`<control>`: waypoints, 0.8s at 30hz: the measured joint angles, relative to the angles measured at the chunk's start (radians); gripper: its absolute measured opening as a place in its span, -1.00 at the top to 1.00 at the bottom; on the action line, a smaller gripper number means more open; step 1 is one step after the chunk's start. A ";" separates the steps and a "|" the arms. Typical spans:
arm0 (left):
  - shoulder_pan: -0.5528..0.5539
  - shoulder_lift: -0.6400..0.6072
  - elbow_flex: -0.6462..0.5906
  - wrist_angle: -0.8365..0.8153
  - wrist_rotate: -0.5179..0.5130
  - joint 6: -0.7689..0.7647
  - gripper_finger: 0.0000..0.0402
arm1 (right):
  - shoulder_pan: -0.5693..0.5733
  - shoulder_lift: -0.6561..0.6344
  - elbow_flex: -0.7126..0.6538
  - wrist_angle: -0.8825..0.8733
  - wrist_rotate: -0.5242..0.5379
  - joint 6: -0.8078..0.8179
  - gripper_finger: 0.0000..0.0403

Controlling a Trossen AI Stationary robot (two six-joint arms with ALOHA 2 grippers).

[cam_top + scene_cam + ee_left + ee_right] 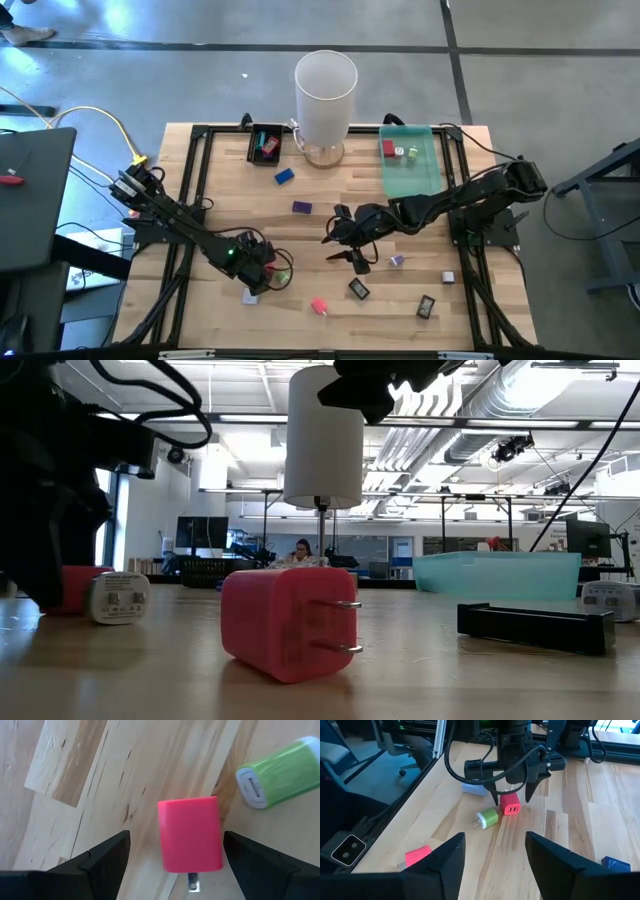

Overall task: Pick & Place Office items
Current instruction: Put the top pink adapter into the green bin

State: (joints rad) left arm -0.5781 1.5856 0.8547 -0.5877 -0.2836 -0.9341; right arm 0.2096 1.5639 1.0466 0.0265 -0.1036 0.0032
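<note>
Counter [330,190] is light butcher-block wood, plank seams and dark grain streaks clear in the left wrist view, framed by black rails. Floor around it is grey concrete.

Left gripper [512,795] is low over the near-left part of the counter, jaws spread wide and straddling a red charger block [190,834] that lies flat on the wood, prongs out; fingers clear of it on both sides. A green charger [275,772] lies just beside the red one.

Right gripper [345,240] hangs mid-counter, jaws partly apart with nothing between them.

Other office items are scattered: pink charger [285,620] at the near edge, blue block [284,176] and purple block [301,207] nearer the far side, two dark pieces [359,289] near-right, small pale ones [397,261] right of centre.

Far side: tall white cylinder [325,90], small black tray [265,143] with a few pieces in it, translucent green tray [412,165] holding a red and a white piece.

Low view shows an open workshop behind: exposed ducting, strip lights, monitors, and a person seated far back.
</note>
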 joint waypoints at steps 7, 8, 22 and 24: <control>0.000 0.001 0.000 -0.002 0.000 0.002 -0.44 | 0.000 0.000 0.000 0.000 0.000 0.000 0.03; 0.000 0.001 0.000 -0.002 0.000 0.002 -0.41 | 0.000 0.000 0.000 0.000 0.000 0.000 0.03; 0.000 0.029 0.000 0.038 -0.016 0.020 0.28 | 0.000 0.000 0.000 -0.002 0.000 0.000 0.03; -0.005 0.029 0.000 0.040 -0.025 0.020 0.28 | 0.000 0.000 0.000 -0.002 0.000 0.000 0.03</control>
State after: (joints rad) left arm -0.5830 1.6146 0.8547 -0.5472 -0.3083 -0.9139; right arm 0.2096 1.5639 1.0466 0.0250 -0.1036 0.0036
